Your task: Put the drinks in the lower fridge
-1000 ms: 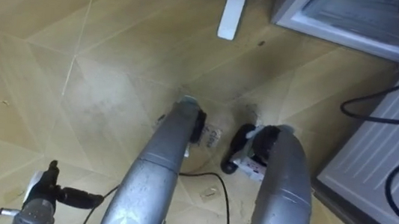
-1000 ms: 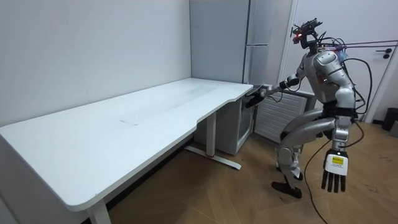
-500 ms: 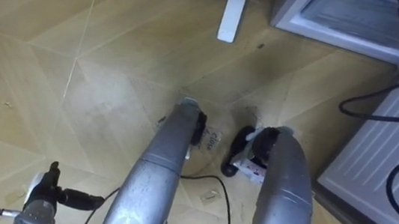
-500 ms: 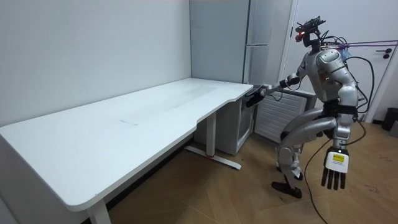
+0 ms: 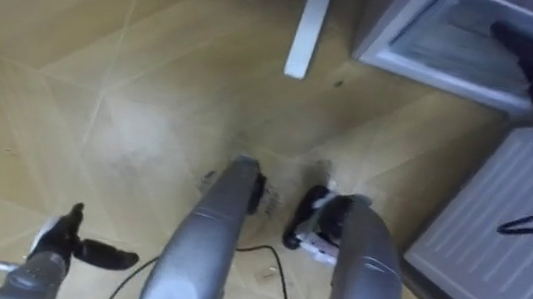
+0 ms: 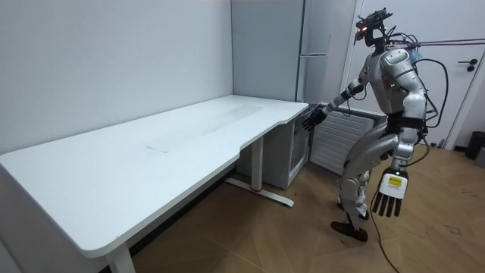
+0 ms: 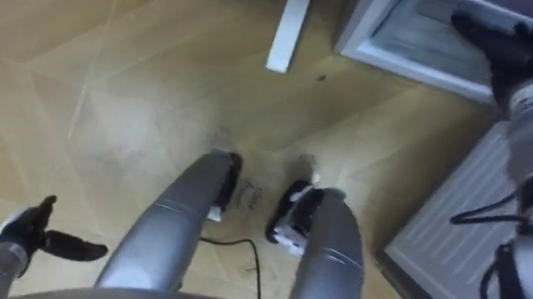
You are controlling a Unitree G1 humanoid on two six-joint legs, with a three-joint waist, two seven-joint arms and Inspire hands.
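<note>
Drinks are in neither hand; cans or bottles, they are likely stiff, smooth and fairly light, best gripped round the middle. The right hand [image 7: 505, 46], fingers spread, reaches into the lower fridge [image 5: 440, 39]. The left hand [image 6: 388, 199] hangs straight-fingered, well away from it. A table leg [image 5: 306, 28] just beside the fridge narrows the approach; the floor [image 5: 151, 106] before it gives room.

- You have a long white desk [image 6: 151, 144] set against a plain pale wall [image 6: 114, 61].
- Under you lies a light wooden floor [image 5: 103, 81], its boards laid at angles.
- A white desk leg [image 5: 304, 35] stands on it.
</note>
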